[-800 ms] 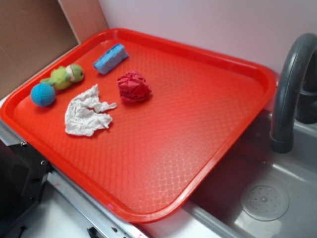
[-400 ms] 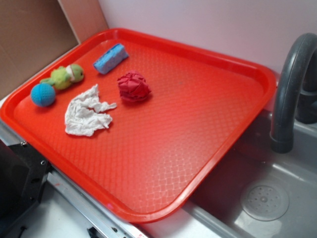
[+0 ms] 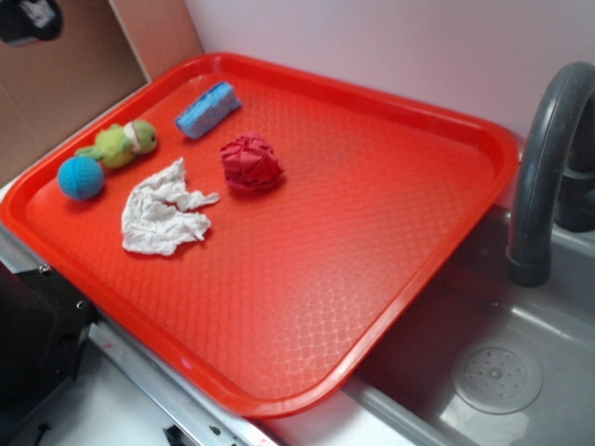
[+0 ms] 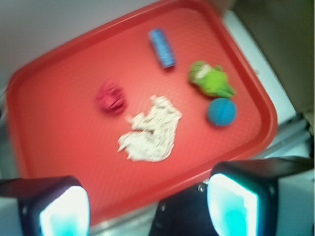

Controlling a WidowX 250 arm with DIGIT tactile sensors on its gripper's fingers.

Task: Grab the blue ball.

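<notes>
Wrist view blurred; fingers (image 4: 147, 209) apart, tips cropped, seemingly high above blue ball (image 3: 81, 177) on tray (image 3: 390, 111).

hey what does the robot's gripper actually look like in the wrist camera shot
The gripper shows as two chunky black jaws at the bottom corners of the wrist view, each with a glossy inner face glowing pale cyan-white. Dark hardware sits between them. The picture is blurred, so no markings or cables can be made out.

blue ball (image 3: 81, 177): small, round, light-blue, fuzzy knit surface. Sits free on red tray (image 3: 372, 232) near its left edge, touching or just beside green plush toy (image 3: 121, 144). Also visible in wrist view (image 4: 221, 111).
</notes>
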